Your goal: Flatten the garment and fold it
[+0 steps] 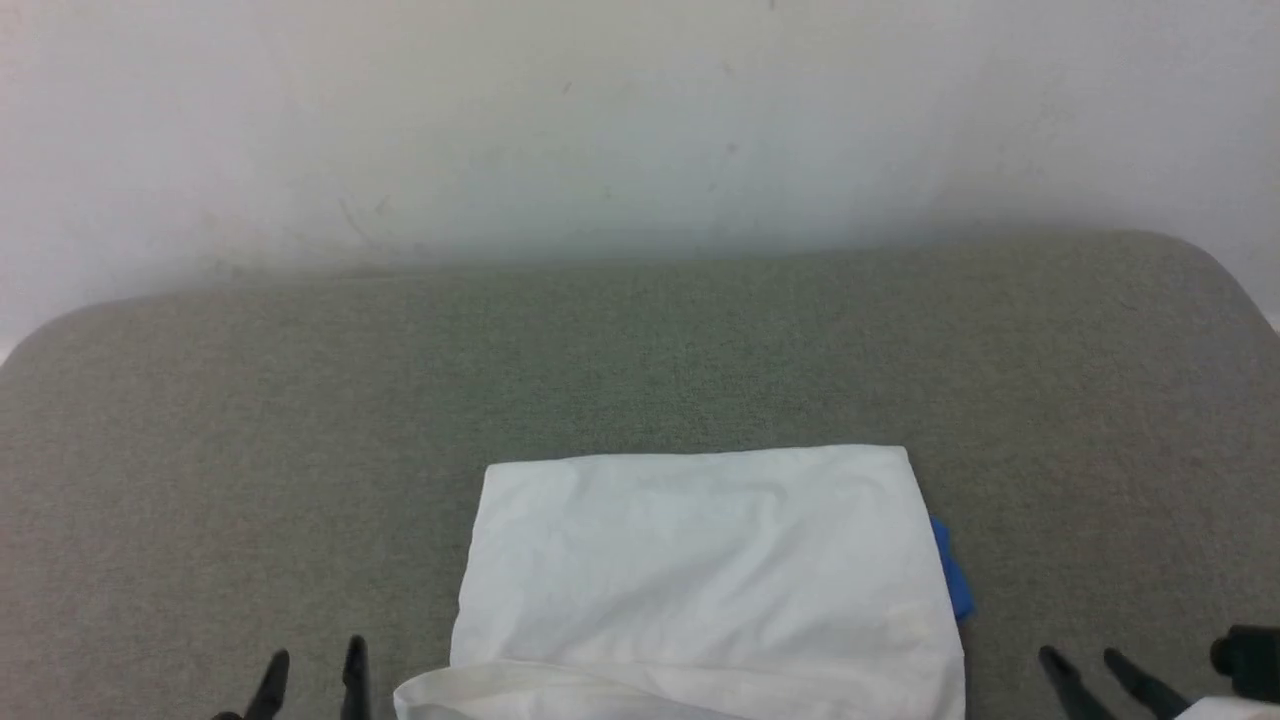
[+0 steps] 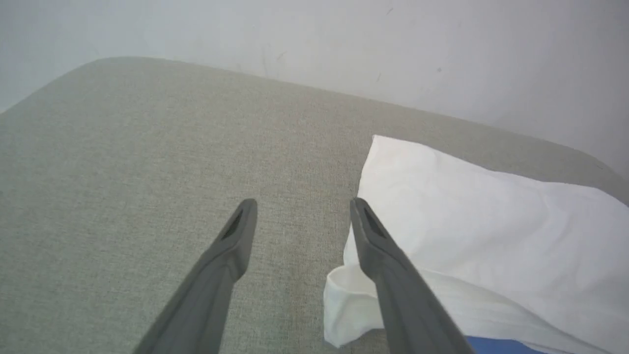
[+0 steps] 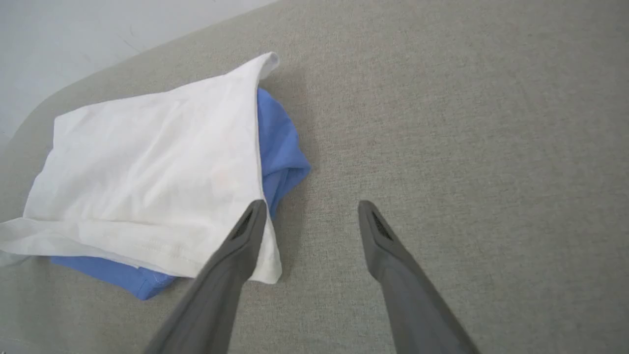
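The garment [image 1: 705, 570] lies folded into a white rectangle on the grey-green cloth surface [image 1: 640, 350], near its front middle. A strip of blue sticks out at its right edge. Blue cloth also shows under the white layer of the garment [image 3: 147, 162] in the right wrist view. My left gripper [image 1: 312, 665] stands open at the lower left, just left of the garment [image 2: 491, 236], holding nothing. My right gripper [image 1: 1085, 665] is open at the lower right, beside the garment's right edge, with nothing between its fingers. Both sets of fingers, left gripper [image 2: 302, 204] and right gripper [image 3: 312, 206], hover over bare surface.
A pale wall [image 1: 640, 120] rises behind the surface's curved far edge. Bare surface stretches left, right and beyond the garment. A dark part of my right arm [image 1: 1245, 655] shows at the right edge.
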Available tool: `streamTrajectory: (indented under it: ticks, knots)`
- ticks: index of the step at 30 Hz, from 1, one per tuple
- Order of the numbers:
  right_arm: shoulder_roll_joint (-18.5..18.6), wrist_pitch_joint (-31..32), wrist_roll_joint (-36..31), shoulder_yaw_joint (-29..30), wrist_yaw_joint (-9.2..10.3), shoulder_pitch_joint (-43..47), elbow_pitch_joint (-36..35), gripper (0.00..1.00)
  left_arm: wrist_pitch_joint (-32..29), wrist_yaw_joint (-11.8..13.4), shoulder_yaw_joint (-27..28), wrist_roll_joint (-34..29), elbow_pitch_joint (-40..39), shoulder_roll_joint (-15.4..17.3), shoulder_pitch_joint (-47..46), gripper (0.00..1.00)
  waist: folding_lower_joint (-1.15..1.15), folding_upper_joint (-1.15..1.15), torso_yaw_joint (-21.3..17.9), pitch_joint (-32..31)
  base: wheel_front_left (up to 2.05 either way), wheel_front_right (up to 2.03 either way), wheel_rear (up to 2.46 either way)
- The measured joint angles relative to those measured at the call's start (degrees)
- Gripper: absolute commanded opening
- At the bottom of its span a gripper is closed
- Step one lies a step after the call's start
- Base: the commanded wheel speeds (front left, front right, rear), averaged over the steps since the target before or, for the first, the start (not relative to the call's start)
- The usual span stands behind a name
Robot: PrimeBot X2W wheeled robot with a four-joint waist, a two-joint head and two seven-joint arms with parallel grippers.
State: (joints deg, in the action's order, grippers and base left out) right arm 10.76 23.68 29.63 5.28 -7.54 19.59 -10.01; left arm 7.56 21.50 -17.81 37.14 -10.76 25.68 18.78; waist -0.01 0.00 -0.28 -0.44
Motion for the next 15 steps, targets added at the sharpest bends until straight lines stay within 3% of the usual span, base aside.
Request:
streamTrajectory:
  ticks: [6,15]
  knots:
    - [1.1,3.9,-1.4,0.8,0.01,-5.8,2.7,1.00,6.2,-1.4,0.6,-5.2,1.2,-0.4,-2.2,1.00,0.01,0.00,2.1,-1.1,0.00,0.00,0.00]
    - [1.8,7.6,-1.4,-4.5,0.01,-17.9,19.2,1.00,7.1,-3.4,0.6,-12.8,1.5,-4.1,-6.2,1.00,0.01,0.00,6.3,-0.6,0.00,0.00,0.00]
